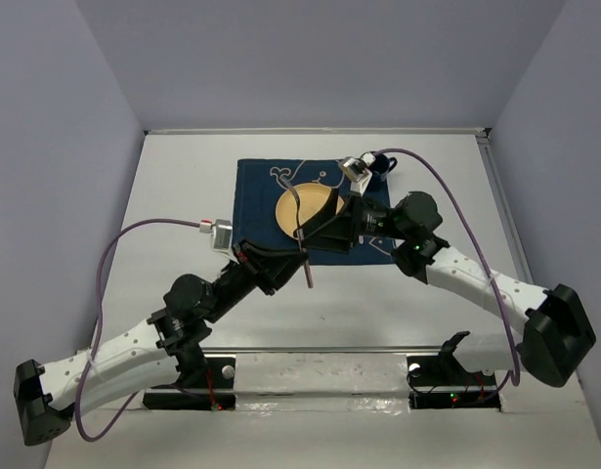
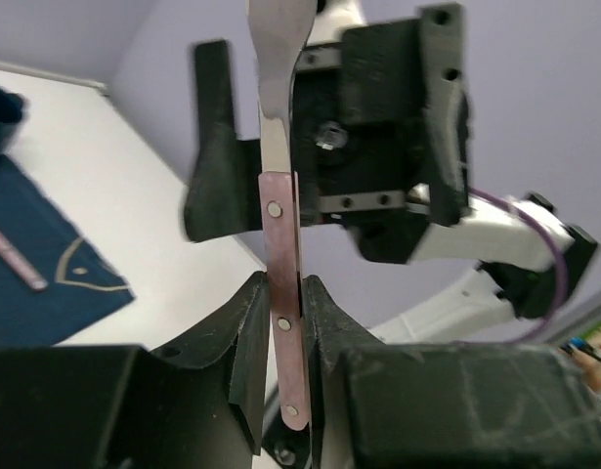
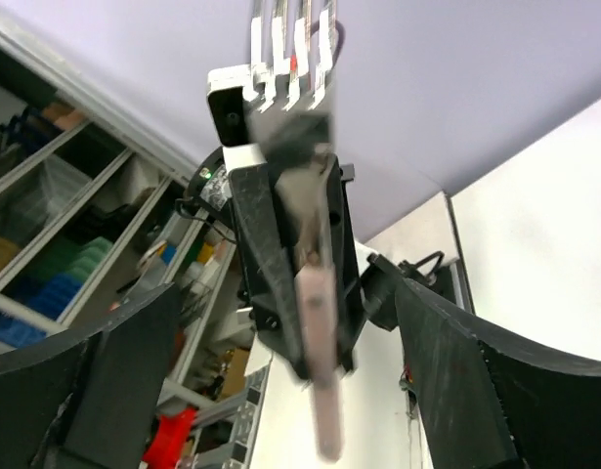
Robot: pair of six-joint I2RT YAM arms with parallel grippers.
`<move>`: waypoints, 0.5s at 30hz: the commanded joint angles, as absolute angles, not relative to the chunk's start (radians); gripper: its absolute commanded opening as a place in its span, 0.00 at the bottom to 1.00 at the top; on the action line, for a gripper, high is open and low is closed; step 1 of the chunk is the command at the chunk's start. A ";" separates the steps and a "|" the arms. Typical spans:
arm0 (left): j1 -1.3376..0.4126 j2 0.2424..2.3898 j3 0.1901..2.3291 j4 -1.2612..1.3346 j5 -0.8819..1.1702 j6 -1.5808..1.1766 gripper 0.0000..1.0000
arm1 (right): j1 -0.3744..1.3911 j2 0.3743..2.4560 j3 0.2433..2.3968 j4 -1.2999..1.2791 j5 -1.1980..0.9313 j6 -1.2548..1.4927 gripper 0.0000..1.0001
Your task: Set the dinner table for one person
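A fork (image 2: 279, 244) with a brown riveted handle stands upright between the two arms, its tines (image 3: 290, 44) pointing up. My left gripper (image 2: 283, 285) is shut on the handle, low down. My right gripper (image 3: 285, 298) faces it from the other side, jaws spread wide on either side of the fork without touching it. From above, both grippers meet over the near edge of a dark blue placemat (image 1: 261, 186) on the white dinner table (image 1: 173, 186). A round tan plate (image 1: 315, 203) lies on the placemat, partly hidden by the right gripper (image 1: 326, 223).
A dark mug (image 1: 381, 162) stands at the placemat's far right corner. Another utensil's pinkish handle (image 2: 17, 256) lies on the placemat. Purple cables loop from both arms. A metal rail (image 1: 320, 354) runs along the near edge by the arm bases.
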State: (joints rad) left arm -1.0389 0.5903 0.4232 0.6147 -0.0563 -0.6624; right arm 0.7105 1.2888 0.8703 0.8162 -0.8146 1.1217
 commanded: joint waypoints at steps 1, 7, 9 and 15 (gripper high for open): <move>-1.032 0.548 0.506 0.424 -0.262 -0.597 0.00 | 0.707 1.168 0.890 0.536 -0.706 0.905 1.00; -1.010 0.662 0.668 0.090 -0.475 -0.566 0.00 | 0.698 1.065 0.861 0.336 -0.539 0.772 1.00; -0.968 0.781 0.786 -0.056 -0.470 -0.537 0.00 | 0.689 1.031 0.841 0.275 -0.452 0.715 1.00; -0.700 1.095 1.029 -0.304 -0.422 -0.396 0.00 | 0.689 0.867 0.778 0.003 -0.149 0.582 1.00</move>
State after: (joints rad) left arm -0.8337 0.9424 0.9039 -0.0963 -0.3634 -0.5262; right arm 0.6937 0.9676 0.8234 0.2062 -0.3923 0.7189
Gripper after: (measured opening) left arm 0.257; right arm 0.994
